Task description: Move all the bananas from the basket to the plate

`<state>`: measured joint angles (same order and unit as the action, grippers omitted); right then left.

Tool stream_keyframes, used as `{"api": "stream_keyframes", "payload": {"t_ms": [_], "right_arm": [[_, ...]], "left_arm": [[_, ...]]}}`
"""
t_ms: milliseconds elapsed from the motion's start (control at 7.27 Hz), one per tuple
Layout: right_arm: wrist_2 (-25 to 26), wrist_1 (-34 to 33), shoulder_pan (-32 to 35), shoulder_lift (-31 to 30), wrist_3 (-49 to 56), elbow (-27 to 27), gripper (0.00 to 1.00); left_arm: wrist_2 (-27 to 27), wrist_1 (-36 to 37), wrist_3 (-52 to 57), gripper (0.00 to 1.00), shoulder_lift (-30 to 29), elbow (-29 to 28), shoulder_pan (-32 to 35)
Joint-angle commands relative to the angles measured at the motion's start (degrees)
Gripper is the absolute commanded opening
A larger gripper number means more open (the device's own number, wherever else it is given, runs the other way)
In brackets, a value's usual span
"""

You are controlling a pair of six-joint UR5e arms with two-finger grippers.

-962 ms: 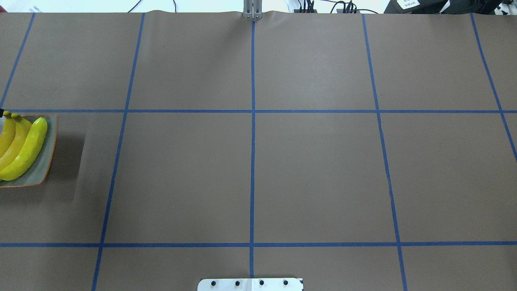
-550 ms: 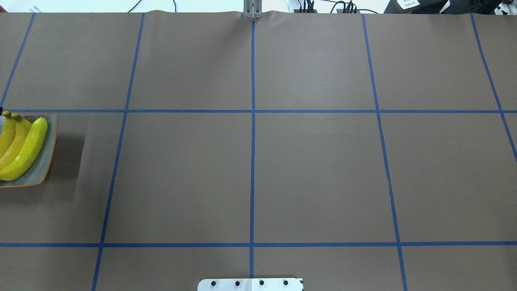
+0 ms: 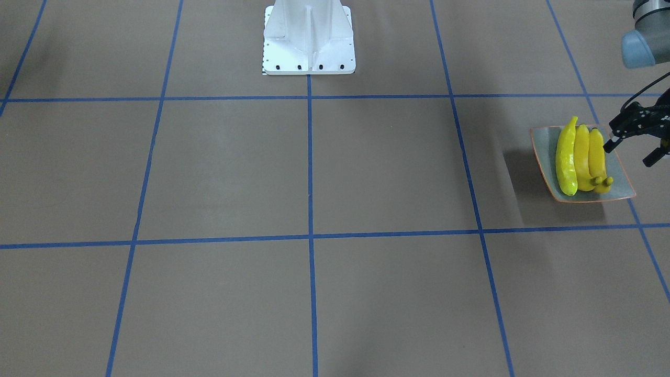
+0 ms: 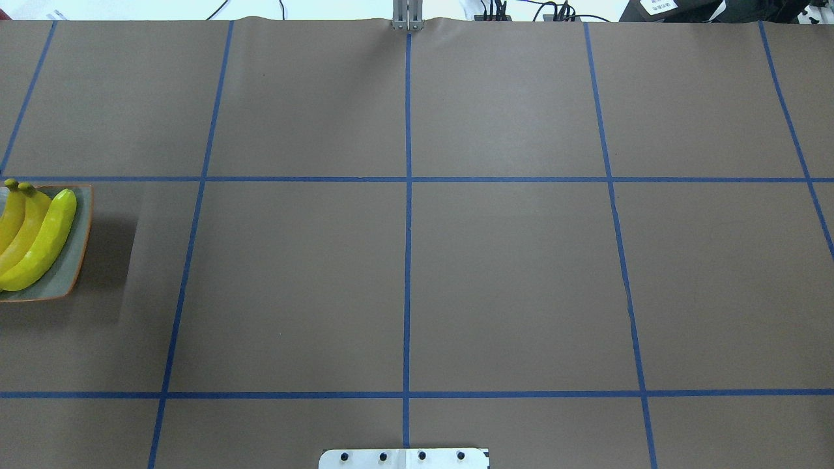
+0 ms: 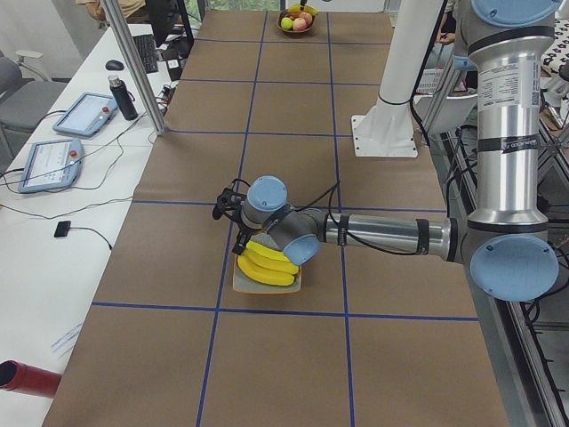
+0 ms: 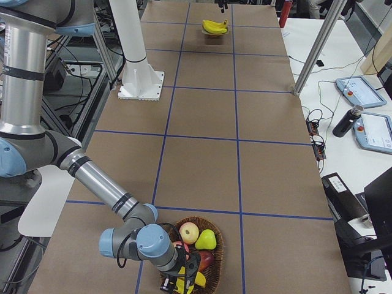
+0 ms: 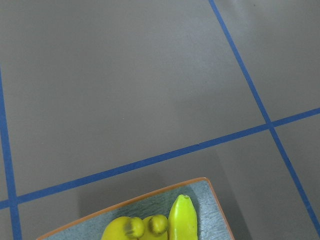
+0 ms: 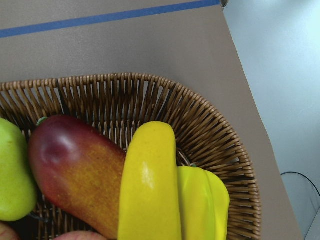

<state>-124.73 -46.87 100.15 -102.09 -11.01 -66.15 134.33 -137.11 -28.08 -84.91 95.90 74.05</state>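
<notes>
Three yellow bananas (image 3: 578, 154) lie side by side on the square grey-green plate (image 3: 620, 178), at the left edge of the overhead view (image 4: 71, 267). My left gripper (image 3: 628, 154) hovers just beside the plate, open and empty. The left wrist view shows the plate's corner (image 7: 165, 200) and banana tips (image 7: 182, 217). My right gripper (image 6: 184, 275) is down in the wicker basket (image 6: 211, 257); it is mostly open, but I cannot tell if it is closing. A fourth banana (image 8: 150, 185) lies in the basket (image 8: 150, 100) right under the right wrist camera.
The basket also holds a red mango (image 8: 75, 175), a green pear (image 6: 206, 239), an apple (image 6: 188, 231) and a yellow-green fruit (image 8: 205, 200). The white robot base (image 3: 309, 36) stands at the middle of the table's edge. Tablets (image 5: 84, 114) and a bottle (image 5: 124, 96) lie on the side desk.
The dark tip of my left gripper at the overhead view's left edge, above the plate, has drawn out of that view. The plate and bananas have not moved.
</notes>
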Motion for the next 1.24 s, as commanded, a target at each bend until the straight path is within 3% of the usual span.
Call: {"api": "stream_keyframes", "payload": {"t_ms": [0, 137, 412, 825, 1100], "right_arm": [[-0.34, 0.2, -0.57, -0.04, 0.11, -0.04, 0.2], [-0.16, 0.2, -0.57, -0.04, -0.06, -0.04, 0.01], [-0.07, 0.46, -0.48, 0.14, 0.8, -1.52, 0.0], [-0.42, -0.41, 2.67, 0.57, 4.58, -8.45, 0.0], [-1.47, -4.51, 2.95, 1.45, 3.45, -16.42, 0.0]], "left_arm": [[-0.03, 0.0, 0.13, 1.0, 0.09, 0.17, 0.22], [-0.03, 0.0, 0.13, 1.0, 0.09, 0.17, 0.13], [0.06, 0.0, 0.05, 1.0, 0.18, 0.17, 0.13], [0.23, 0.26, -0.57, 1.0, 0.62, 0.08, 0.04], [0.23, 0.62, -0.83, 1.0, -1.21, 0.08, -0.48]]}}
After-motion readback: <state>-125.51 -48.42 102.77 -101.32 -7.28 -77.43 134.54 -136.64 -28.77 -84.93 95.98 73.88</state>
